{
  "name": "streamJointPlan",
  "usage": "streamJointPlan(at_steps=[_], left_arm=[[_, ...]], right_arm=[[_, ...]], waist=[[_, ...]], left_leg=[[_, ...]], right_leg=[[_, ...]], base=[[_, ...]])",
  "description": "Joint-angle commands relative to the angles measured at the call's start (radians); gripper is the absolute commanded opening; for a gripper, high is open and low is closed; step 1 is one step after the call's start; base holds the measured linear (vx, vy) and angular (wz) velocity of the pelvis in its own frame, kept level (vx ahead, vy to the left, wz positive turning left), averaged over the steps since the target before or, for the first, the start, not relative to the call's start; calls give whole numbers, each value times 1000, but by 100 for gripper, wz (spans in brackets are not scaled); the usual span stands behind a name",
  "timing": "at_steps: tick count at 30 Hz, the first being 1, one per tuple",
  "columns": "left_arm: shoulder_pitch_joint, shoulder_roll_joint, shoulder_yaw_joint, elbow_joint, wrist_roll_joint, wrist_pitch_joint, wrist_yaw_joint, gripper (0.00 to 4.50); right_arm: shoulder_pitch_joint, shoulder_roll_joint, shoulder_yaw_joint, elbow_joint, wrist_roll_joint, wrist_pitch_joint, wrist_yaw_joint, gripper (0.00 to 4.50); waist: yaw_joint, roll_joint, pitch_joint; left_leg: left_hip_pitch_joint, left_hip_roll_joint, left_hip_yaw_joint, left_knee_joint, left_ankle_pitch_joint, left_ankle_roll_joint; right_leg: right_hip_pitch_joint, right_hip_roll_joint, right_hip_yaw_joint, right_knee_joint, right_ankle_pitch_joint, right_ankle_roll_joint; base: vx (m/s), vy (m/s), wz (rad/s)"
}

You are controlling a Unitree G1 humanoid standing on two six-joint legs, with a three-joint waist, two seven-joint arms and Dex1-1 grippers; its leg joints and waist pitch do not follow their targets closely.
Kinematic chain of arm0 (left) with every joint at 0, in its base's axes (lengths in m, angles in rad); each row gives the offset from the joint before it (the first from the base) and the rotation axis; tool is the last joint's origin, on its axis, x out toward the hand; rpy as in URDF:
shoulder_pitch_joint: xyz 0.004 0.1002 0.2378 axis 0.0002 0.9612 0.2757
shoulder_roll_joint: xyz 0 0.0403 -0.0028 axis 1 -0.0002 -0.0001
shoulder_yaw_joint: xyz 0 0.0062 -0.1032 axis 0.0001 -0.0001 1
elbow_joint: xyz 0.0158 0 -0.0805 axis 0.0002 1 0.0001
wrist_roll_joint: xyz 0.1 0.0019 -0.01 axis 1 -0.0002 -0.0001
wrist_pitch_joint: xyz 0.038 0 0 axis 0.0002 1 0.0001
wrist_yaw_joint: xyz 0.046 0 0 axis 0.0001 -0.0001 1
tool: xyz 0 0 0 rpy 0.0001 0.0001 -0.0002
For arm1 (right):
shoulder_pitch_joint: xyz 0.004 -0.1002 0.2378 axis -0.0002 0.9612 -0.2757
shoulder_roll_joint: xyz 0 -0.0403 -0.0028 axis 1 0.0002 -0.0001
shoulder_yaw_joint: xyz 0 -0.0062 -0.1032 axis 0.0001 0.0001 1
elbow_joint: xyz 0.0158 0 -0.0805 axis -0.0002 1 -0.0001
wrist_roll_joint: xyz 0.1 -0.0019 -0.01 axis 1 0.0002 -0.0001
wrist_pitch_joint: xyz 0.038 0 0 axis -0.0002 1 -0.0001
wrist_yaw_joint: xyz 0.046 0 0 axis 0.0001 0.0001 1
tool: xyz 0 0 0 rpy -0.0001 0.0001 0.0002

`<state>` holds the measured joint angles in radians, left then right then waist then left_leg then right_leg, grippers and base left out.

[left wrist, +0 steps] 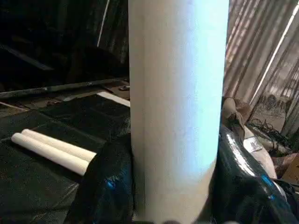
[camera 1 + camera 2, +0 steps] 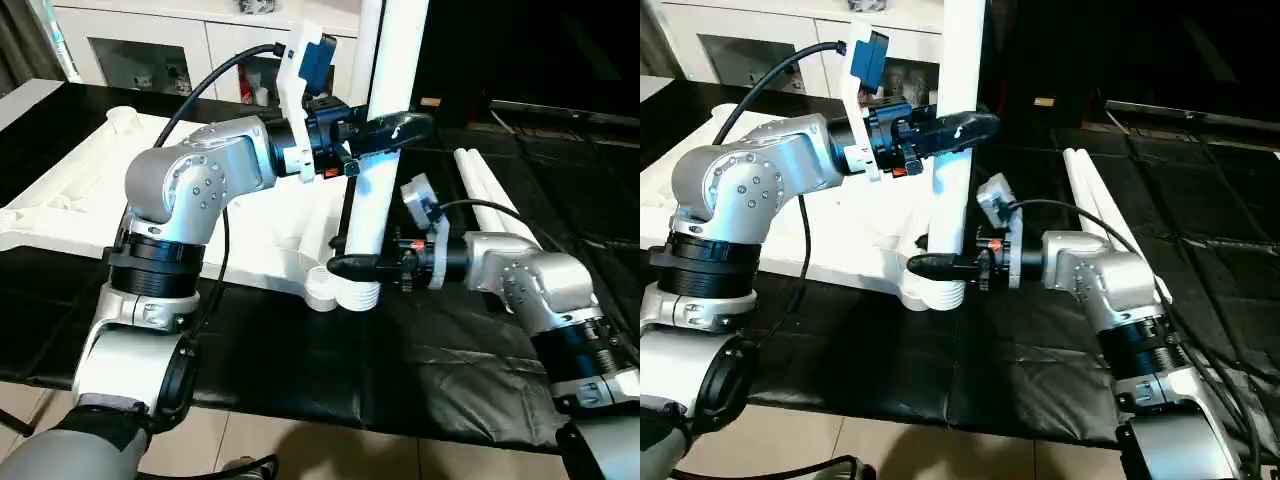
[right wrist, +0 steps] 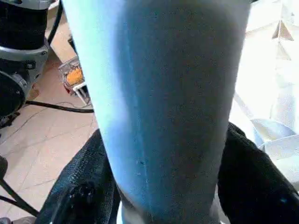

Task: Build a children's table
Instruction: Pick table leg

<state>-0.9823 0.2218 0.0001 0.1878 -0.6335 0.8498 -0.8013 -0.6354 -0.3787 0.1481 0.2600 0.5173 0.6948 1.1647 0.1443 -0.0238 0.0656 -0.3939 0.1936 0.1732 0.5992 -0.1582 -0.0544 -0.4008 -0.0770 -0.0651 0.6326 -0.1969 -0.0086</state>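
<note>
The children's table lies upside down, its white ribbed underside (image 2: 90,180) on black sheeting. One round white leg (image 2: 375,190) stands upright at the near right corner, with its ribbed base (image 2: 345,293) at the corner socket. My left gripper (image 2: 395,130) is shut on the leg high up; in the left wrist view a black finger (image 1: 105,186) presses each side of it. Just above the base, my right gripper (image 2: 350,266) is shut on the same leg, and its fingers (image 3: 254,182) hug both sides.
Two spare white legs (image 2: 490,190) lie side by side on the black sheeting to the right. A white glass-door cabinet (image 2: 150,50) stands behind the table. A round socket (image 2: 122,118) shows at the far left corner. The sheeting's front edge drops to tiled floor.
</note>
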Motion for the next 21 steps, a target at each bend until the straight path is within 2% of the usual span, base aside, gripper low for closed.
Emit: streamJointPlan(at_steps=[1, 13, 20, 21], left_arm=[[-17, 4, -11, -24, 4, -5, -8, 175], [-19, 5, -9, -25, 1, 0, -12, 175], [-22, -2, -5, -27, -5, 3, -7, 175], [-23, -3, -5, -26, -6, 4, -7, 175]], right_arm=[[-3, -13, -22, -4, 6, -3, 2, 326], [1, -17, -25, -16, 20, 14, 22, 326], [5, -11, -22, -14, 18, 15, 20, 326], [6, -9, -20, -14, 16, 16, 20, 300]], waist=[[2, -10, -84], [2, -11, -85], [3, -9, -85], [2, -9, -85]], left_leg=[[21, 29, -4, -55, -90, 14], [20, 28, -4, -54, -85, 17], [21, 29, -4, -54, -93, 15], [21, 29, -5, -54, -94, 13]], right_leg=[[61, -65, 41, -60, -43, -229], [62, -64, 40, -59, -31, -234], [61, -65, 40, -60, -38, -235], [62, -65, 40, -59, -39, -235]], base=[[0, 0, 0], [0, 0, 0], [0, 0, 0], [0, 0, 0]])
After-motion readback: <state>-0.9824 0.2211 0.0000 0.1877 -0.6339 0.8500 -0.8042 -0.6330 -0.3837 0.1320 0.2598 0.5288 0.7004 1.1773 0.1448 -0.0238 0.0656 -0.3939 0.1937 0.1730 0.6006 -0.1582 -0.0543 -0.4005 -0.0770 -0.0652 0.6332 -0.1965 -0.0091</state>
